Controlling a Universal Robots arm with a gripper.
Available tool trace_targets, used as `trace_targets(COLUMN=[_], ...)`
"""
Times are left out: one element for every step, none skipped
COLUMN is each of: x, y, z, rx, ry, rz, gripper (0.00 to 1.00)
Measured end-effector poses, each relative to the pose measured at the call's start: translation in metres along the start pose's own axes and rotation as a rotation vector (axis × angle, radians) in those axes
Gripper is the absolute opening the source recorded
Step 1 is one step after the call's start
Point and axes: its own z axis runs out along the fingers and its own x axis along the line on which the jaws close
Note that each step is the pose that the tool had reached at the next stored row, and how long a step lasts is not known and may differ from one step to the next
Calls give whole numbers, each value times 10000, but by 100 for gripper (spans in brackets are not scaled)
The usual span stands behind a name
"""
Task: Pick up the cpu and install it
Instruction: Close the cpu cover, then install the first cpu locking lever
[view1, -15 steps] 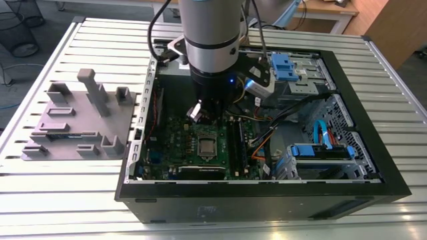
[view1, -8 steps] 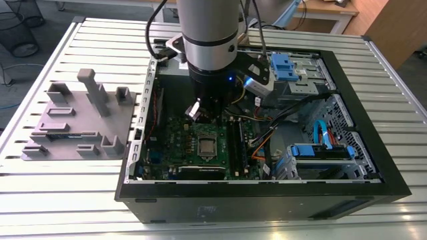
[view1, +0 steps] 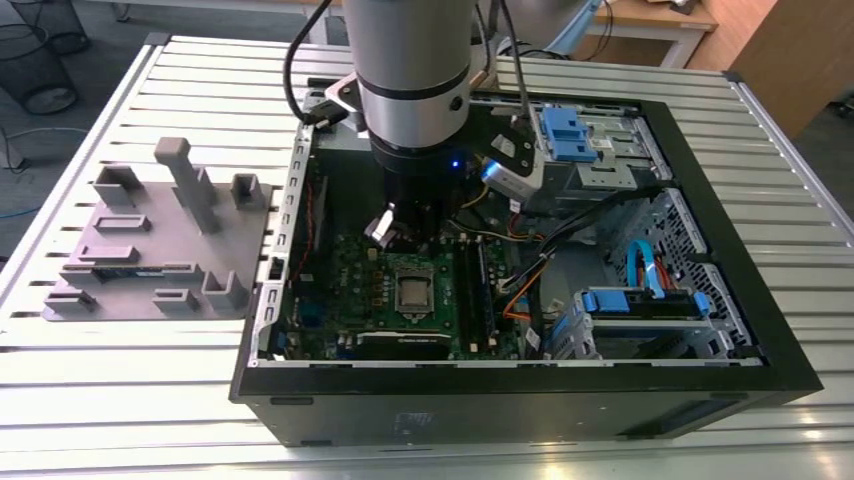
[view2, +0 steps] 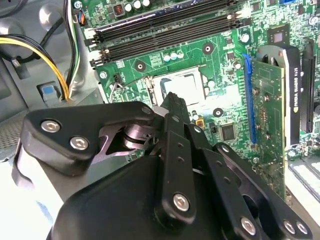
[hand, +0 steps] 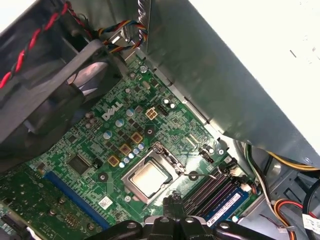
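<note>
The cpu (hand: 149, 178) is a shiny silver-grey square lying flat inside the metal-framed socket (hand: 131, 186) on the green motherboard (view1: 354, 265). It also shows in the exterior view as the cpu (view1: 414, 291) and in the second wrist view as the cpu (view2: 189, 89). My gripper (view1: 400, 238) hangs inside the open computer case (view1: 534, 400), just above and behind the socket. In both wrist views the black gripper tip (view2: 172, 100) (hand: 172, 199) sits close beside the socket's edge, apart from the cpu. Nothing shows in its grasp.
A grey fixture plate (view1: 147, 240) with upright holders lies on the slatted table at the exterior view's left. Black memory slots (view2: 165, 30) run beside the socket. An upright green expansion card (view2: 267, 100), yellow and black cables (view2: 45, 55), a fan (hand: 40, 85) and blue drive bays (view1: 641, 300) crowd the case.
</note>
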Motion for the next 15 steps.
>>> trace_targets(x=[0,0,0,0,0,0,0,0,0,0,0,0,-1,-2,-3], y=[0,-1,0,-1,-1,-1,-1,-1,-1,0,0,-1,-1,-2,-3], z=[0,0,0,0,0,0,0,0,0,0,-2,-9,-17,-26,-37], rx=[0,6,11,11,12,12,12,12,13,13,13,14,13,13,13], ry=[0,6,11,12,12,13,12,12,12,13,12,16,14,13,14], rz=[0,-2,-3,-3,-3,-3,-3,-4,-4,-4,-4,-4,-3,-3,-3], gripper=[11,11,11,11,11,11,11,11,11,11,11,11,11,11,11])
